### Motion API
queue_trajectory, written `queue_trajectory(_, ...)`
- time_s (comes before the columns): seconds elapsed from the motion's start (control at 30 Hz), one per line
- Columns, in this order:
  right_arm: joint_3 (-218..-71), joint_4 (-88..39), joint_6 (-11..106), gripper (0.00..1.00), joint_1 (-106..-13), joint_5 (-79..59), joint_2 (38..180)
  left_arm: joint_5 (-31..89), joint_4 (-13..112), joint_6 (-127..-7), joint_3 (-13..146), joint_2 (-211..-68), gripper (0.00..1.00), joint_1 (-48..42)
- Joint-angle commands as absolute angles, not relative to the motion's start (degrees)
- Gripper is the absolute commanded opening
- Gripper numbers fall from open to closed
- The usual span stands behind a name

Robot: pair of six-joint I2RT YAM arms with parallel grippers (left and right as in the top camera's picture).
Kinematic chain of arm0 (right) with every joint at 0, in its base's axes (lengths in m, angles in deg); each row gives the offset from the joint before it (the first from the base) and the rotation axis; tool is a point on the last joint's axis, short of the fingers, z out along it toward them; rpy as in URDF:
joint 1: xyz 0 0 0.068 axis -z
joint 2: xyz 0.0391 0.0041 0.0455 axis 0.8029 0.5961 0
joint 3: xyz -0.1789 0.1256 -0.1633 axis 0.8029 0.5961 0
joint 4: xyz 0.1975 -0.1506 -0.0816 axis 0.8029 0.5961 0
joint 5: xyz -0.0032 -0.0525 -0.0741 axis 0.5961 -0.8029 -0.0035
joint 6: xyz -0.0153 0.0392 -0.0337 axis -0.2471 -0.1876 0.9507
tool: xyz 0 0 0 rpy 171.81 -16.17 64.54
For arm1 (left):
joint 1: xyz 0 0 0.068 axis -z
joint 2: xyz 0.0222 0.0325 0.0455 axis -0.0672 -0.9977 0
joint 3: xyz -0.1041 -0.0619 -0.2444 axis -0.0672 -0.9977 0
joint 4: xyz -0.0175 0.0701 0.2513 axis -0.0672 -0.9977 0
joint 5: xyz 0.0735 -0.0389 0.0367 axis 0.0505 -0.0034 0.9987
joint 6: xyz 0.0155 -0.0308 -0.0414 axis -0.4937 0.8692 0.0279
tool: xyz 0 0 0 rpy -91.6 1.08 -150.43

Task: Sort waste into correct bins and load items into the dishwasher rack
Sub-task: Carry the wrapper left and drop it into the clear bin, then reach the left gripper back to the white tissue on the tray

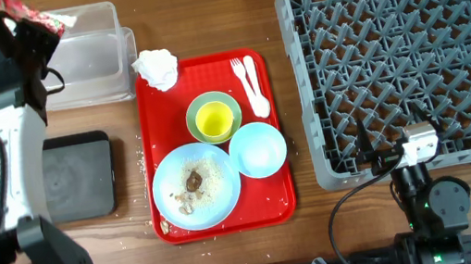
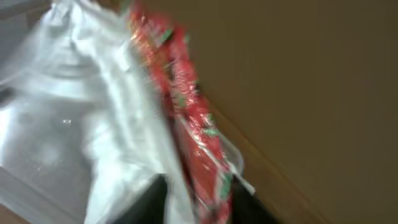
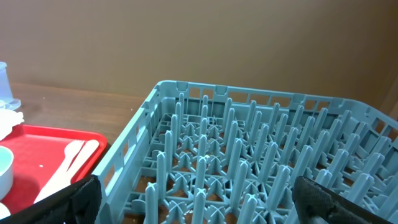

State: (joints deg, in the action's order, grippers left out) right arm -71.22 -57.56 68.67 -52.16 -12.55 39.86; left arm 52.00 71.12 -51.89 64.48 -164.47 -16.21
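Hovering at the far left of the tabletop (image 1: 199, 16), the left claw (image 2: 202, 208) has the red-and-white wrapper (image 2: 186, 118) hanging between its dark fingers, over the clear tub (image 1: 104, 63). That seems the reason for the pose: the thin, crinkly film belongs in that bin. The wrist view is too smeared to tell whether the fingers are clamped on the film or standing apart from it.

The right claw (image 3: 196, 190) rests at the near edge of the dishwasher rack (image 1: 410, 50), fingers spread wide and empty, probably parked until the dishes are due. The rack is a square grey plastic crate with lattice walls and rows of upright pegs.

Most of the rest sits on the flat red tray (image 1: 270, 206). A crumpled white napkin (image 1: 156, 69) lies at its far left corner. The white plastic fork (image 1: 239, 71) and spoon (image 1: 257, 91) lie side by side. The yellow-green cup (image 1: 213, 119) is nested in the pale green bowl (image 1: 192, 112). The smooth light blue bowl (image 1: 258, 149) sits just beside the round plate (image 1: 167, 175), which carries brownish scraps (image 1: 193, 182) and pale crumbs. The matte black tray (image 1: 79, 179) lies left of the red one.
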Motion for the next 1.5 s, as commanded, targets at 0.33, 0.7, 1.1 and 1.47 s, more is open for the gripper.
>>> queue_trajectory(0.33,-71.16,-57.80,69.18,1.00,-52.48,-13.10,39.60,25.36,70.60,-53.61,64.52,-167.42,0.58,-15.60)
queue_trajectory(0.7,-71.16,-57.80,69.18,1.00,-52.48,-13.10,39.60,61.99,59.10,-65.50,64.52,-170.20,0.54,7.07)
queue_trajectory(1.1,-71.16,-57.80,69.18,1.00,-52.48,-13.10,39.60,64.11,68.28,-64.89,64.52,-183.42,0.50,7.94)
queue_trajectory(1.47,-71.16,-57.80,69.18,1.00,-52.48,-13.10,39.60,64.09,66.10,-64.61,64.52,-186.81,0.45,8.25)
